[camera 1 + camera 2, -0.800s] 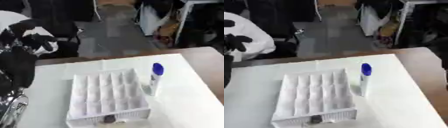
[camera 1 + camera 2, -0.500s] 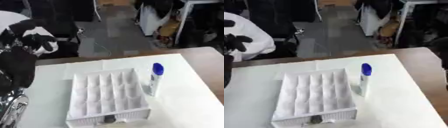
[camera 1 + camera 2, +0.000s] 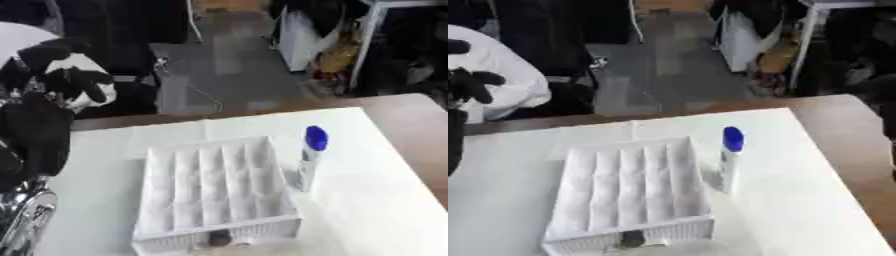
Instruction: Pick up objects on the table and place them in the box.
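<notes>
Your left hand [image 3: 66, 75] is up high at the left side, well away from the things on the bench [image 3: 376, 200]. It is black, and its fingers are spread open with nothing in them. Below it your black arm runs down the left edge, and a shiny silver joint [image 3: 26, 220] shows in the bottom left corner. Your right hand shows only dimly, at the far right edge of the right eye view.

The box [image 3: 214, 192] sits in the middle of the bench, on a white cover. It is white and flat, with low walls, and thin ribs split it into many small slots in rows. The slots look bare, except for one small dark thing [image 3: 217, 239] at the near wall; you cannot tell what it is.

The tube [image 3: 309, 157] stands upright just beside the box, on its right side, near the far right corner. Its body is white and slim, and it has a round blue cap [image 3: 316, 137] on top. It does not touch the box wall. Nothing holds it.

The right part of the bench is bare brown wood. Behind the bench is a grey floor with dark things standing on it.
</notes>
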Tool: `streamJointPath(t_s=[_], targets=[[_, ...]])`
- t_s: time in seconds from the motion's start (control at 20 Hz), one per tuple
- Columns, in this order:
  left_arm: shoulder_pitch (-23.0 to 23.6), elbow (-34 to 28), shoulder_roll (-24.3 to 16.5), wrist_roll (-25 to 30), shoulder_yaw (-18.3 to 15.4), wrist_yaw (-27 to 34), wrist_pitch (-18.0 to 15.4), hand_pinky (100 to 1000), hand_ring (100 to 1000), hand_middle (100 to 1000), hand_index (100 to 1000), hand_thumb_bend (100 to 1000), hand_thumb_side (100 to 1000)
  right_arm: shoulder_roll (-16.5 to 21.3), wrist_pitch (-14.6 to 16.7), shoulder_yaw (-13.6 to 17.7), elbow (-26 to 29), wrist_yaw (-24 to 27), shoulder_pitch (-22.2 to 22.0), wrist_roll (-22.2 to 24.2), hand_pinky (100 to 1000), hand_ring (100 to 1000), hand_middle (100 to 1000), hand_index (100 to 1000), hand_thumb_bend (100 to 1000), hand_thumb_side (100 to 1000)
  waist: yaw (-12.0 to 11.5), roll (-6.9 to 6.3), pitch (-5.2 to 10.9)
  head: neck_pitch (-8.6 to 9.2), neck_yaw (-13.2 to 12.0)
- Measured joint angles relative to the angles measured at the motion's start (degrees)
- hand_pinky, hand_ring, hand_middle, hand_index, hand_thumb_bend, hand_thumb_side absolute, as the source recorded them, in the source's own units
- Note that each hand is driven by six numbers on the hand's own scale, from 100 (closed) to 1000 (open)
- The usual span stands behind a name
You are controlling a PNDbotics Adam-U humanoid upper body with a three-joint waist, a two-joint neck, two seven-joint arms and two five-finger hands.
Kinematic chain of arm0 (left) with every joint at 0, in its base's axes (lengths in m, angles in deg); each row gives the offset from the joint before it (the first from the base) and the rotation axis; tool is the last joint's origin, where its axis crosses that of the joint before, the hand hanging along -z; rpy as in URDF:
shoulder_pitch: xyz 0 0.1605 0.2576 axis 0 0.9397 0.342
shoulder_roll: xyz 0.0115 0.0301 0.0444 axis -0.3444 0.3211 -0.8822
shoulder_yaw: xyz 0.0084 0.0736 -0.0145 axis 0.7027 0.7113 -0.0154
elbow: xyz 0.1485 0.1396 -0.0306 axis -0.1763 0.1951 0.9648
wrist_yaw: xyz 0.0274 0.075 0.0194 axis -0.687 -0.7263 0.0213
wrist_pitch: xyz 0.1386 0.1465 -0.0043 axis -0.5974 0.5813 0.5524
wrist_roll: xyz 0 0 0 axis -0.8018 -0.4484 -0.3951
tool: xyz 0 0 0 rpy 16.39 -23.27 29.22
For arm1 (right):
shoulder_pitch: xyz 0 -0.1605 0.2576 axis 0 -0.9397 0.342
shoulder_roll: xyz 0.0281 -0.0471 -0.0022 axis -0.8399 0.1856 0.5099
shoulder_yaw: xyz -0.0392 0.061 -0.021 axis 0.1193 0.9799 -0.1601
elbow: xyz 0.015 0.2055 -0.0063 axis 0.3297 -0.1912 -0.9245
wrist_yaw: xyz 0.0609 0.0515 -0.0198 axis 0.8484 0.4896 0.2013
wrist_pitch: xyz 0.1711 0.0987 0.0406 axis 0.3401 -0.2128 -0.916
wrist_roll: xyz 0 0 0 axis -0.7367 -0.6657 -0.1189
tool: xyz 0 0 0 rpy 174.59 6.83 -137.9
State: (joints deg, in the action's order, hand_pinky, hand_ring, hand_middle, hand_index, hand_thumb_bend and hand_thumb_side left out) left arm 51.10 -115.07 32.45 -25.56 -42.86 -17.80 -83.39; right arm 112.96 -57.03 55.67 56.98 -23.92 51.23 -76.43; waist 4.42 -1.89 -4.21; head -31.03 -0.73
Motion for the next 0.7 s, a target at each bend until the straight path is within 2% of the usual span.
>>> streamJointPath(t_s=[0.05,0.1,0.15,0.2,0.25,0.3,0.35,0.5,0.7], targets=[[0.01,0.0,0.0,0.0,0.0,0.0,0.0,656,430,726,751,491,850,0.0,-0.6,0.0,0.0,0.0,-0.01,0.13,285,456,418,663,354,933,-0.28,0.0,0.06,0.02,0.01],[0.02,0.0,0.0,-0.01,-0.01,0.0,0.0,656,429,725,751,491,850,0.01,-1.36,0.0,0.0,0.01,-0.01,0.35,308,498,455,706,430,935,-0.48,0.0,0.16,0.04,0.02],[0.02,0.0,0.0,-0.01,-0.02,0.0,0.0,656,429,725,751,491,850,0.12,-2.39,-0.01,0.0,0.0,-0.08,0.79,308,498,455,706,430,935,-0.58,0.0,0.29,0.07,0.02],[0.03,0.0,0.0,-0.02,-0.03,0.0,0.01,656,428,725,751,490,850,0.58,-3.69,-0.04,0.0,-0.01,-0.19,1.55,329,558,491,752,530,925,-0.65,0.0,0.34,0.08,0.02],[0.04,0.0,-0.01,-0.02,-0.03,0.0,0.02,656,429,725,751,490,850,1.22,-5.11,-0.2,-0.08,-0.01,-0.33,2.62,333,570,503,771,572,912,-0.7,0.0,0.34,0.08,0.02],[0.08,0.0,-0.01,-0.02,-0.04,0.0,0.02,656,428,725,751,490,850,2.04,-6.59,-0.55,-0.51,0.04,-0.35,4.02,344,626,518,792,524,818,-0.71,0.01,0.37,0.08,0.02],[0.11,0.0,-0.01,-0.02,-0.04,0.0,0.02,656,428,725,751,490,850,2.93,-8.02,-1.02,-1.35,0.48,-0.31,5.54,345,646,529,804,631,881,-0.75,0.03,0.42,0.08,0.02],[0.5,0.0,-0.02,-0.01,-0.07,0.0,0.03,654,423,724,750,490,851,5.66,-10.49,-2.56,-5.21,4.49,0.9,9.9,373,714,555,852,666,839,-0.96,0.05,0.47,0.08,0.08],[0.64,0.0,-0.03,0.02,-0.12,-0.07,0.06,654,422,724,750,491,851,9.45,-10.26,-4.19,-12.03,10.01,4.22,14.67,441,757,575,918,713,799,-1.05,0.06,0.29,0.08,0.37]])
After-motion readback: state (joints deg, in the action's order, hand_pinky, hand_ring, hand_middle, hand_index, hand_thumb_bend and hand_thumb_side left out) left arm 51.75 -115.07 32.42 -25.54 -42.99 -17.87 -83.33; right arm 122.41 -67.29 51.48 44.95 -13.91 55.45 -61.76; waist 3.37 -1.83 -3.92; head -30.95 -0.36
